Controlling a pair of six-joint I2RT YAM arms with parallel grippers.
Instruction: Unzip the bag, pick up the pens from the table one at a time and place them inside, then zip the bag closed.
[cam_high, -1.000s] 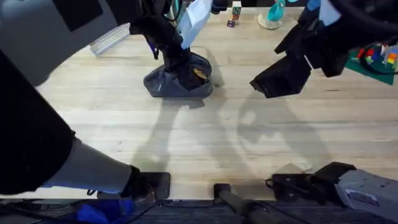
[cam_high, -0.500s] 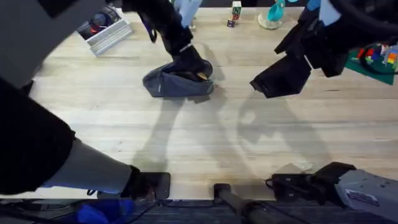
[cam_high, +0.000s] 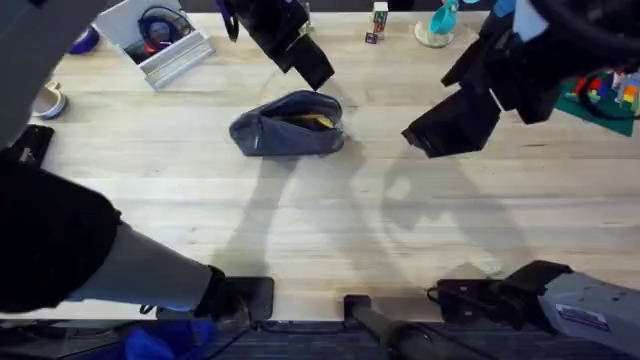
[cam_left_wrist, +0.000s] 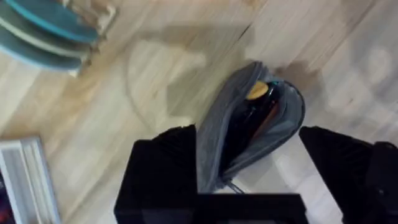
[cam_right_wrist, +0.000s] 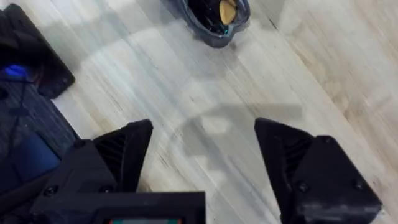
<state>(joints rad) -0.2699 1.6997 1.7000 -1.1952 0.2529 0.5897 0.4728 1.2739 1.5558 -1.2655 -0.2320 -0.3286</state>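
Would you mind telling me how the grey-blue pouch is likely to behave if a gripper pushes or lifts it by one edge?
The bag looks like soft fabric, slumped and creased on the table, so it would probably sag and fold rather than lift stiffly. Its mouth gapes open with contents showing, so tilting it might spill them. It lies low and wide, so a push would likely slide or crumple it, not tip it.

overhead downward, left wrist above bag (cam_high: 288, 124)

A pale wooden counter (cam_high: 330, 215) with visible grain carries soft shadows; a green mat (cam_high: 600, 100) lies at its far right edge.
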